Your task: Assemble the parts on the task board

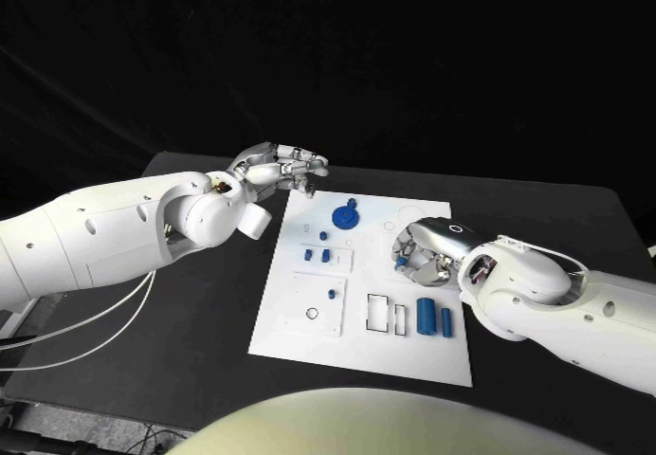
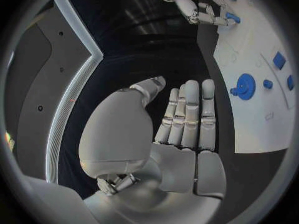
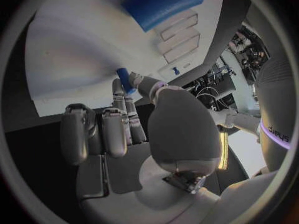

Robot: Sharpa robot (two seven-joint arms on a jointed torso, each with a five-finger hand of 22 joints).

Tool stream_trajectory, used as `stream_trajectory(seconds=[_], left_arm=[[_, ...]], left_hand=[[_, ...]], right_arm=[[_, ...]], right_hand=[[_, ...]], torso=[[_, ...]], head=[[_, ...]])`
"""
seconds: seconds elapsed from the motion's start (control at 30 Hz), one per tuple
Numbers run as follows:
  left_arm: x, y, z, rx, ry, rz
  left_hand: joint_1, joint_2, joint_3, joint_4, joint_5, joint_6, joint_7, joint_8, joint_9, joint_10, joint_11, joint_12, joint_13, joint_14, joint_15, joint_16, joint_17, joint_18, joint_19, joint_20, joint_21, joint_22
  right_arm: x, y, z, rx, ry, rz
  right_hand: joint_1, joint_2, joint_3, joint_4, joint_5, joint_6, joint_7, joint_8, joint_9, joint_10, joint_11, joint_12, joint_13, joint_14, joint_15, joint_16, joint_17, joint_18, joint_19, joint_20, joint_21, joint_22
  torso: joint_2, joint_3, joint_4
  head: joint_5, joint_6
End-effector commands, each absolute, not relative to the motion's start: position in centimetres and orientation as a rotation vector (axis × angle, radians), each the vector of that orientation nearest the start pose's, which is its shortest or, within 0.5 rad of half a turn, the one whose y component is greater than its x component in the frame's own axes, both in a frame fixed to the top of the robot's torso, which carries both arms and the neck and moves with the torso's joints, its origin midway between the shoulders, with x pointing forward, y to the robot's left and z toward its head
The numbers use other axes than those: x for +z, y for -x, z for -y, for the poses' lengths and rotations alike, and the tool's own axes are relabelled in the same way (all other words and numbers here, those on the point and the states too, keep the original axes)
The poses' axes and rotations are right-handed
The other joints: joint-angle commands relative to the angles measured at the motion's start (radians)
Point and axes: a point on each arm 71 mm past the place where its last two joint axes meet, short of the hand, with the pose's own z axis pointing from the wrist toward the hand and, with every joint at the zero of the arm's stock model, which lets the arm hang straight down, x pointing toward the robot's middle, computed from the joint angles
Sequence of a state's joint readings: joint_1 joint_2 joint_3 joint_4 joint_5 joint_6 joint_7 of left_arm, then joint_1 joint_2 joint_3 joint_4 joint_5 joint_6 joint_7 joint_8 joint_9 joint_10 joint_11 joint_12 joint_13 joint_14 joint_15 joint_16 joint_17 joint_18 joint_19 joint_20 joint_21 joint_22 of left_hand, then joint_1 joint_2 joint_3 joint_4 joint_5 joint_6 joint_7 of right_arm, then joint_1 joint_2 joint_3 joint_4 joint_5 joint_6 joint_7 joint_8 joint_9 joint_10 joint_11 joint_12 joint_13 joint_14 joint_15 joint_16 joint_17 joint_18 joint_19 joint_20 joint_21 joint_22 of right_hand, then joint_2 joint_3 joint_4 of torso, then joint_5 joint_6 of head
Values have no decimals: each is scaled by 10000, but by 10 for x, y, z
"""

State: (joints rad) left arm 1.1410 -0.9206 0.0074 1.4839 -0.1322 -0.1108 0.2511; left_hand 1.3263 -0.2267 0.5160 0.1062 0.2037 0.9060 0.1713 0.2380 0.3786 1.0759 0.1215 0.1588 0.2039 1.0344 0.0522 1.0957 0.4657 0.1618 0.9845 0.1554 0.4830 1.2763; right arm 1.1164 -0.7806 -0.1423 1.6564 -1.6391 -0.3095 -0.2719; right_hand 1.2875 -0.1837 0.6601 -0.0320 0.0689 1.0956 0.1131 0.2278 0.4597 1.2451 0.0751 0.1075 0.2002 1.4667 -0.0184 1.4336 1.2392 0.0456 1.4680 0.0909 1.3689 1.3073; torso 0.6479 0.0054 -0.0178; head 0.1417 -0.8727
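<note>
The white task board [image 1: 410, 355] lies mid-table. On it are a round blue part [image 1: 347, 217] at the far end, two small blue pieces [image 1: 318, 254] on a raised block, and two blue cylinders [image 1: 436, 316] on the near right. My right hand [image 1: 421, 251] hovers low over the board's right side and pinches a small blue peg [image 3: 124, 78] between thumb and fingertip; the same peg [image 2: 231, 18] is seen from the left wrist. My left hand [image 1: 281, 169] hangs above the black table beyond the board's far left corner, its fingers [image 2: 188, 112] straight and holding nothing.
Rectangular slots [image 1: 383, 314] sit beside the cylinders, and a white raised plate with a hole [image 1: 313, 308] lies at the board's near left. White cables [image 1: 82, 332] trail off the table's left edge. Black table [image 1: 547, 218] surrounds the board.
</note>
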Motion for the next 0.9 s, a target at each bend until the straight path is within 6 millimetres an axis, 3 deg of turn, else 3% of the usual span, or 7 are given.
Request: stream_trajectory(seconds=[0.03,0.5,0.73,0.9], left_arm=[[-198,-484,-246,-15356,10610,-16361],[-199,-487,-245,-15343,10629,-16365],[-200,-488,-243,-15389,10622,-16367],[-200,-489,-241,-15426,10616,-16361]], left_hand=[[-75,34,-25,-55,-45,-45,13,51,8,-68,-5,68,-13,-60,9,-54,-9,171,-10,35,-61,-8],[-67,60,-18,-64,-49,-59,8,62,16,-25,-18,119,-3,0,-3,-7,0,178,27,32,-82,-11],[-67,60,-18,-65,-50,-58,7,65,18,-27,-18,121,-3,-4,-3,-8,-1,178,27,32,-87,-13],[-67,61,-18,-66,-50,-57,7,67,19,-30,-18,122,-4,-9,-2,-10,-2,178,28,32,-91,-14]], right_arm=[[-241,-420,136,6341,3167,-17289],[-206,-404,130,7245,2901,-16608],[-197,-386,95,8564,3205,-16460],[-202,-372,66,9451,3604,-16409]], right_hand=[[136,303,75,-36,-32,59,-10,104,279,351,-285,37,84,391,-73,29,-13,-33,248,-82,33,2083],[147,285,157,-120,-21,-17,12,138,372,323,-271,-19,107,402,-75,48,26,-51,276,-100,108,2104],[139,271,183,-145,11,-46,21,143,399,304,-263,-46,112,400,-69,44,12,-47,268,-100,88,2098],[134,266,205,-163,41,-76,30,143,418,289,-254,-67,117,396,-64,35,-12,-43,259,-98,66,2092]], torso=[[-8,0,2],[-30,-11,3],[-6,3,0],[-18,-15,10]], head=[[-2,1],[23,1],[149,1],[231,1]])
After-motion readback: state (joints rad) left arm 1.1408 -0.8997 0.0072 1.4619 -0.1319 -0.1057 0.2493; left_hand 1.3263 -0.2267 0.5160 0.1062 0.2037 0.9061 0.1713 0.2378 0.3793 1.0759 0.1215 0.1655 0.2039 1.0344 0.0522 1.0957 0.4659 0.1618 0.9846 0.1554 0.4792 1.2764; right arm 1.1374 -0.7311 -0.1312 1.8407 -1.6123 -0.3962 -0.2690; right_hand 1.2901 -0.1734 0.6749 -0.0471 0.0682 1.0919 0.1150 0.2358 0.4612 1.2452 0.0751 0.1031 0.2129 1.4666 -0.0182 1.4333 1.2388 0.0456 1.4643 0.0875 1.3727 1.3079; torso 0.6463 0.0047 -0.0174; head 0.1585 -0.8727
